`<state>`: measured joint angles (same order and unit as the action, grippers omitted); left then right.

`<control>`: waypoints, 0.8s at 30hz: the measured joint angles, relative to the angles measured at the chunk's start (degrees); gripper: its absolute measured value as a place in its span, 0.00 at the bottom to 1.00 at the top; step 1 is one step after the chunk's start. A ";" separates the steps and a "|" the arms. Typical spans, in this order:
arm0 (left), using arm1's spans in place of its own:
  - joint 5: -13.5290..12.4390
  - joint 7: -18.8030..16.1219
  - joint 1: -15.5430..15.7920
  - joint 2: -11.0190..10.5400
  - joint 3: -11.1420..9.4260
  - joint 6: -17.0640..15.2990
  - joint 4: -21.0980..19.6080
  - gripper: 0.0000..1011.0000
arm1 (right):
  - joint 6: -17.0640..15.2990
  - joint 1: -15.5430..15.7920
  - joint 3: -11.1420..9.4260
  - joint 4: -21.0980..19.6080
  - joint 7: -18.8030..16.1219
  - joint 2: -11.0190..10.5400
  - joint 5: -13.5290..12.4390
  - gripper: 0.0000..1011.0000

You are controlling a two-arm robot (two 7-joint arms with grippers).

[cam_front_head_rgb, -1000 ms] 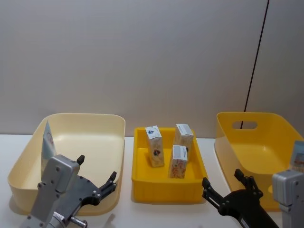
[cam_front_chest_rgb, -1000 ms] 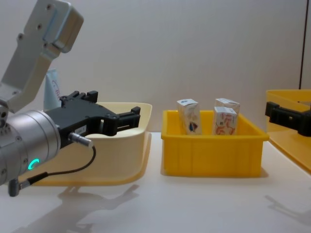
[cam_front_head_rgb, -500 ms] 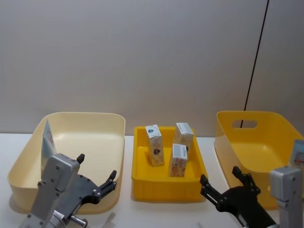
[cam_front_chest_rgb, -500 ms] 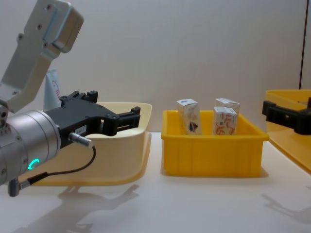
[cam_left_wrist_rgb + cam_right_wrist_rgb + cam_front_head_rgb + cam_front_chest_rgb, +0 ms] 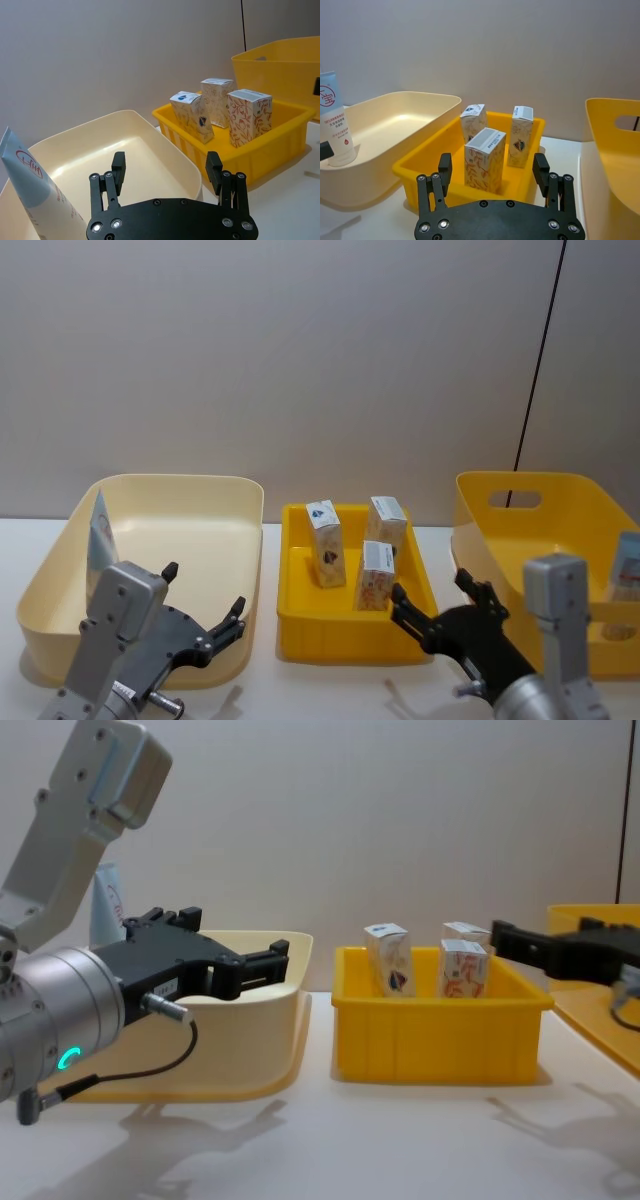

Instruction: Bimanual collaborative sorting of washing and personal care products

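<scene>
Three small white cartons stand in the middle yellow bin (image 5: 345, 638): a blue-printed one (image 5: 326, 545), and orange-red ones at the back (image 5: 386, 524) and front (image 5: 376, 578). A pale-blue tube (image 5: 100, 538) leans in the left corner of the cream tub (image 5: 180, 483). Another tube (image 5: 627, 568) stands in the right yellow bin (image 5: 480, 530). My right gripper (image 5: 430, 587) is open by the middle bin's front right corner, level with the carton tops, facing the front carton (image 5: 482, 160). My left gripper (image 5: 205, 590) hangs open over the tub's near edge, holding nothing.
The three containers sit in a row on a white table (image 5: 330, 1140) before a plain grey wall. Bare table lies in front of them. A thin dark cable (image 5: 540, 350) runs down the wall behind the right bin.
My right gripper has swung left from in front of the right bin to the middle bin's right side. The left arm and all products have stayed put.
</scene>
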<state>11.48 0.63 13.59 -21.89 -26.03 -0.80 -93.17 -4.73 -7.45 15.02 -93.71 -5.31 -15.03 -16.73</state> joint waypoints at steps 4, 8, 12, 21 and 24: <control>0.00 0.00 0.00 0.00 0.00 0.00 0.00 0.99 | -0.87 -2.38 0.74 2.29 -0.27 1.23 0.15 0.99; 0.00 0.00 0.00 -0.01 0.00 0.00 0.00 0.99 | -1.76 -4.53 1.44 4.53 -0.39 2.40 0.49 0.99; 0.00 0.00 0.00 0.00 0.00 0.00 0.00 0.99 | -2.65 -6.75 2.21 7.04 -0.37 3.79 0.98 0.99; 0.00 0.00 0.00 0.00 0.00 0.00 0.00 0.99 | -4.04 -10.40 3.27 11.83 1.48 6.80 2.54 0.99; 0.00 0.00 0.00 0.00 0.00 0.00 0.00 0.99 | -4.27 -11.27 3.47 13.23 2.44 7.79 3.15 0.99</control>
<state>11.48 0.63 13.59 -21.89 -26.03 -0.80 -93.17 -9.00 -18.72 18.50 -80.48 -2.86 -7.24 -13.58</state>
